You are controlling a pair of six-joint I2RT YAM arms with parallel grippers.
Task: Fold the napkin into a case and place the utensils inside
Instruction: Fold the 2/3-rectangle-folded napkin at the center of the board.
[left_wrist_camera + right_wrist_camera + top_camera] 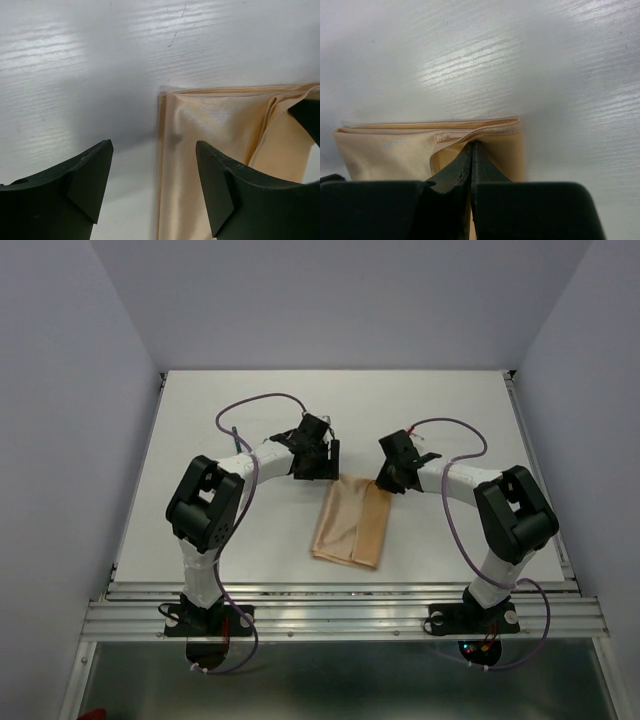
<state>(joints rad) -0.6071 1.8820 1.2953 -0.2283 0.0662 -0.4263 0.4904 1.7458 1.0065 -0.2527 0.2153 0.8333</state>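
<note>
Seeing napkin [348,525] folded oblong mid-table [200,440], between both arms; released at left gripper [155,150], spread wide over far-left corner. Clenched at right gripper [471,145] on far-right corner's top layer, lifting it slightly.

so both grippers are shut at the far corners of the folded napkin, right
Not quite: only one is shut. The left gripper is open, its fingers spread wide by its far corner of the napkin, as the left wrist view shows. The right gripper is shut at the other far corner, and the napkin is folded.
</note>
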